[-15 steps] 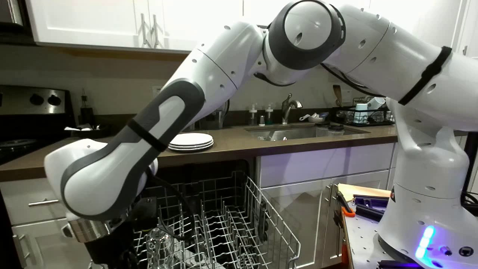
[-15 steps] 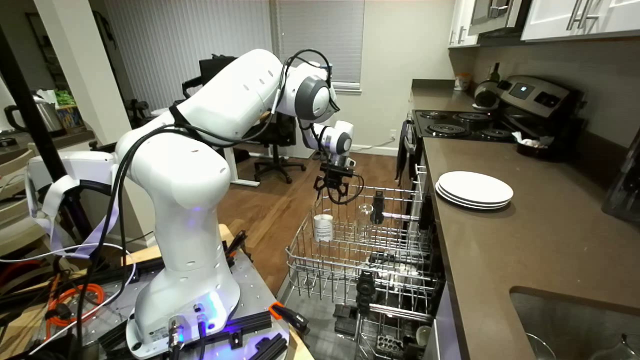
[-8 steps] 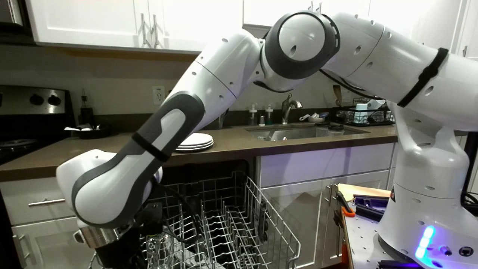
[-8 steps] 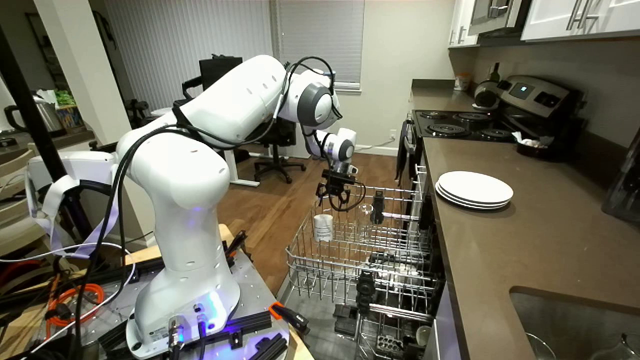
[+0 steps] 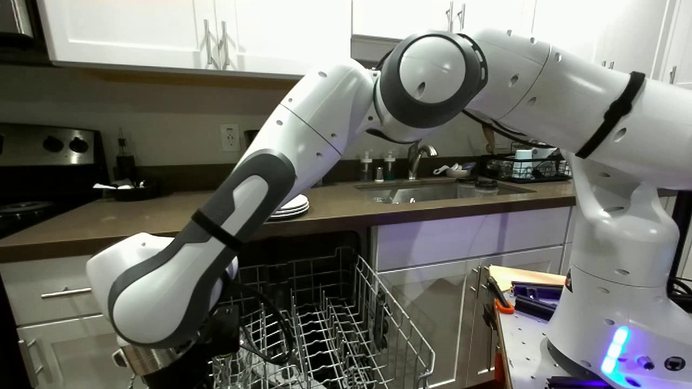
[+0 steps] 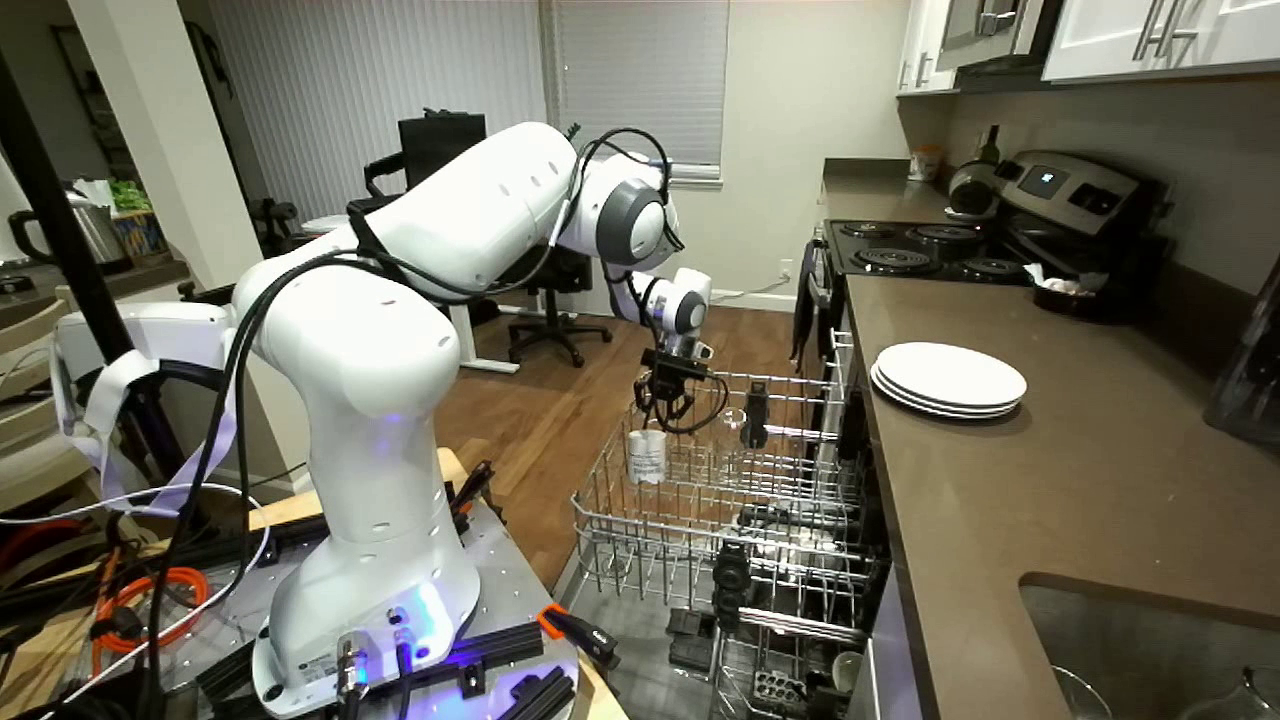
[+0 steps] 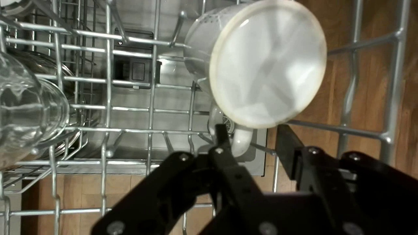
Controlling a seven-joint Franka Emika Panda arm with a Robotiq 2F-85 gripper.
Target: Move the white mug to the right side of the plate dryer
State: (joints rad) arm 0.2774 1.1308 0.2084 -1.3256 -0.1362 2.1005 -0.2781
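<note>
While the white mug (image 7: 267,65) sits in the dishwasher's upper rack just beyond the gripper (image 7: 254,135), its handle (image 7: 241,140) points back toward the fingers (image 7: 289,147). These stand apart, and the wrist view shows the handle between their tips; whether it is level with them or lower I cannot tell. In an exterior view the gripper hangs just above the mug, contact unclear. A clear glass (image 7: 23,107) rests in the same rack, left of the gripper in the wrist view. Well apart from the gripper, white plates (image 6: 948,375) lie stacked on the brown counter (image 6: 1100,450), with the stove (image 6: 930,250) farther along it.
</note>
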